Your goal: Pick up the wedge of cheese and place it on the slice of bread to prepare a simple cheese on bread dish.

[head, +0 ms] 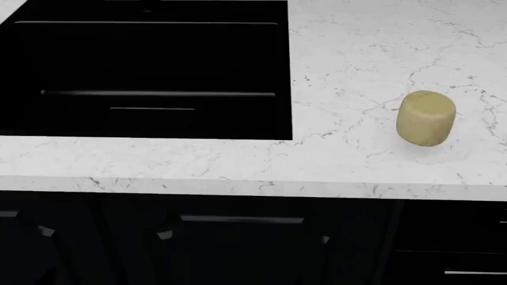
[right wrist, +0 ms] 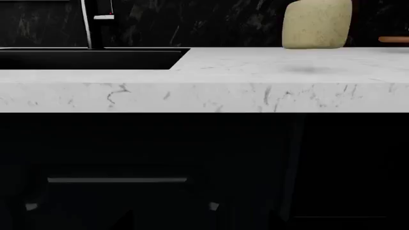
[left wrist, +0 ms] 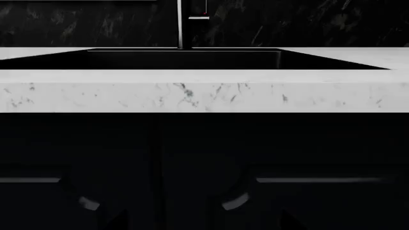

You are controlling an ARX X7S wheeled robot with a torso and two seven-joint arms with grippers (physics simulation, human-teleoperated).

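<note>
The wedge of cheese, a pale yellow stubby chunk, hangs alone in the air just above the white marble counter to the right of the sink. In the right wrist view the wedge of cheese is seen from just above counter height, far off and up to the right. Both arms are low, in front of the dark cabinets. My left gripper and my right gripper show only as faint dark fingertips set wide apart, with nothing between them. The slice of bread is out of view.
A black sink is sunk into the counter at the left, with its faucet behind it. The counter's thick front edge overhangs dark cabinet doors with bar handles. A sliver of reddish-brown board shows right of the cheese.
</note>
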